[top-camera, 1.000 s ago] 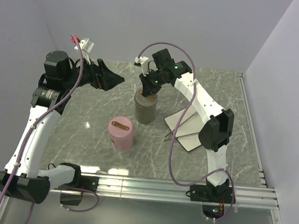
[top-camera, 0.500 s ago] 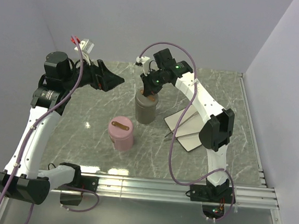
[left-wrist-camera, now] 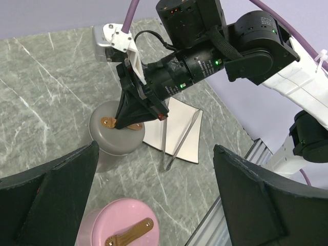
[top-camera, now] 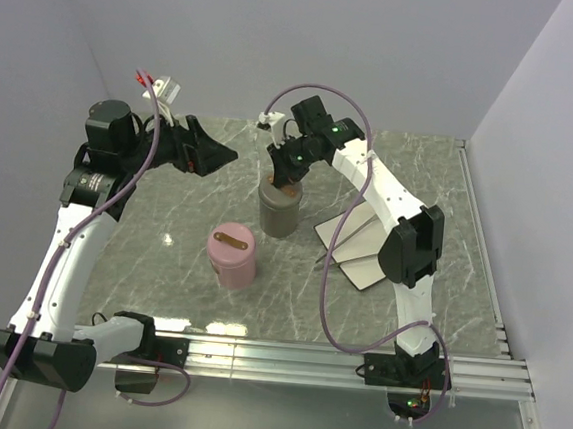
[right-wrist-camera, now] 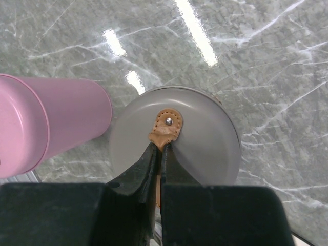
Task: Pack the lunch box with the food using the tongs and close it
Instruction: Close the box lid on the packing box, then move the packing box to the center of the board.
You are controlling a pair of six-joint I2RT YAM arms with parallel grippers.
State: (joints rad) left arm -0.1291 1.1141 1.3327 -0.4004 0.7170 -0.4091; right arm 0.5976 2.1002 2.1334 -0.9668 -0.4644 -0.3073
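The lunch box shows as a grey cylinder [top-camera: 279, 212] with a grey lid [right-wrist-camera: 200, 138]. My right gripper [right-wrist-camera: 160, 148] hangs tilted above the lid, shut on its tan leather strap [right-wrist-camera: 166, 128]. The same grip shows in the left wrist view, with the right gripper [left-wrist-camera: 128, 119] on the strap [left-wrist-camera: 108, 122]. The silver tongs [left-wrist-camera: 184, 138] lie on the white plate [left-wrist-camera: 187, 151], right of the grey cylinder. My left gripper [left-wrist-camera: 156, 195] is open and empty, raised at the back left [top-camera: 227, 152]. No food is in view.
A pink cylinder [top-camera: 233, 257] with a lid and a brown strap stands in front and left of the grey one, and shows again as the pink cylinder [right-wrist-camera: 46, 123] close beside it. The aluminium rail [top-camera: 304, 357] runs along the near table edge. Walls enclose the back and sides.
My right wrist has barely moved, still shut on the strap. The left arm, the pink cylinder and the tongs have not moved.
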